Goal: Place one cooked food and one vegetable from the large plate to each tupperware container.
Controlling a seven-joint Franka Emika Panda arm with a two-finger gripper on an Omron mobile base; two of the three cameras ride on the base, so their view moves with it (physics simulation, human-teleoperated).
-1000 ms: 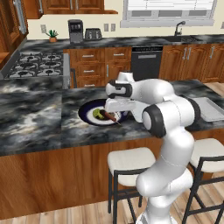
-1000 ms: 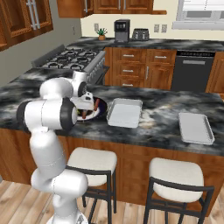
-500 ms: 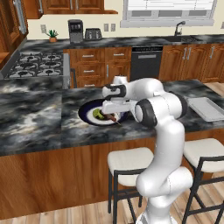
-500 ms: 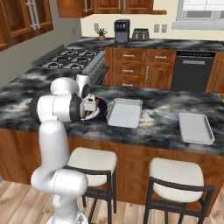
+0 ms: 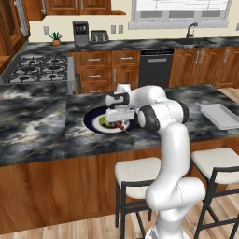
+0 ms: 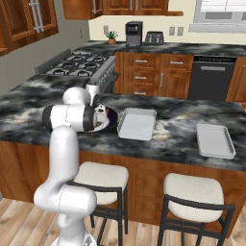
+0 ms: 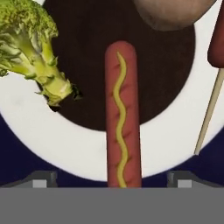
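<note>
My claw hangs released over the large plate's hot dog and broccoli; both tupperware containers sit bare on the table.

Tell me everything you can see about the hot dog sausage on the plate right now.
The sausage is a smooth reddish-brown cylinder with rounded ends and a wavy yellow mustard line along its top. It lies flat on the large plate, crossing the dark centre, white ring and navy rim. It runs straight up the hand view, centred between the open gripper fingertips, which are not gripping it. Broccoli lies apart to one side, a skewered sausage to the other.
</note>
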